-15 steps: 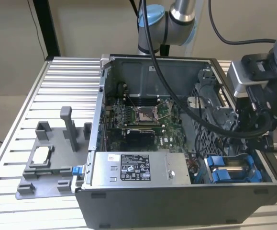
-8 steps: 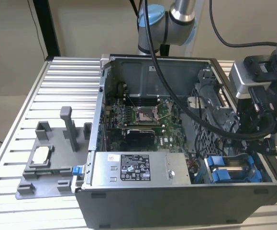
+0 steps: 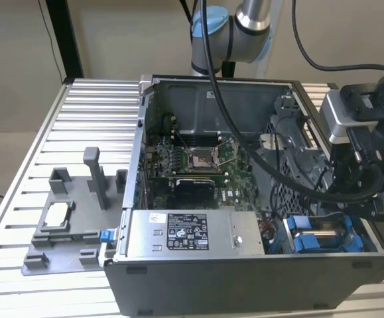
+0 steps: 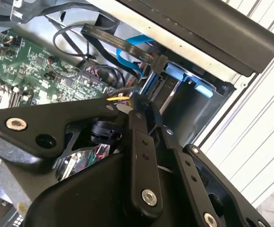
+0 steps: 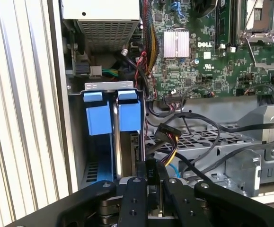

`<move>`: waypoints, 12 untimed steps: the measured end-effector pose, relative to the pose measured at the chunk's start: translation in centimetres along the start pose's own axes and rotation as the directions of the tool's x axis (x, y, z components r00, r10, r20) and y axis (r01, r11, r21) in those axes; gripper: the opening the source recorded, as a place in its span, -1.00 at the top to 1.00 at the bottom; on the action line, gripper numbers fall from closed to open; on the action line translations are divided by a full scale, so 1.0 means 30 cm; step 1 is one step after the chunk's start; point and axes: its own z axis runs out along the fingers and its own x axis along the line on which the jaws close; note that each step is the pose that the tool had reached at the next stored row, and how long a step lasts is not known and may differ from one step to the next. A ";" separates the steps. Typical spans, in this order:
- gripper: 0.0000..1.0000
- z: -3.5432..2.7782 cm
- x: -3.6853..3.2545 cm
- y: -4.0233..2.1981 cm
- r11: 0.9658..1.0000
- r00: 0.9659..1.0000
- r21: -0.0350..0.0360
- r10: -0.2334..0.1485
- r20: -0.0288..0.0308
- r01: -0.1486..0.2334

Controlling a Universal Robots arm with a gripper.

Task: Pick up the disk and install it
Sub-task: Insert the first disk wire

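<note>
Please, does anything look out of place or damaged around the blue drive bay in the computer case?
Nothing looks damaged. The two blue carriers sit side by side and parallel in the bay. Only the loose black cables stand out: they lie untied across the perforated metal beside the bay, close to the gripper.

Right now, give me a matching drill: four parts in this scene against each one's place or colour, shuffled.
Parts:
1 grey box
2 silver chip
3 blue carriers
4 motherboard

Place or colour:
A on the grey fixture outside the case
B green, on the case floor
C in the drive bay
D along the case's near wall, sticker on top

Pairs: 1-D, 2-A, 3-C, 4-B
</note>
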 end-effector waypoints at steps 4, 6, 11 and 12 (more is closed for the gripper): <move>1.00 0.002 0.001 -0.002 1.000 1.000 0.001 0.004 -0.001 -0.004; 1.00 0.002 0.002 -0.003 1.000 1.000 0.001 0.004 0.000 -0.004; 1.00 0.010 0.015 -0.003 1.000 1.000 0.002 0.012 -0.001 -0.012; 1.00 0.012 0.017 -0.004 1.000 1.000 0.002 0.013 -0.001 -0.013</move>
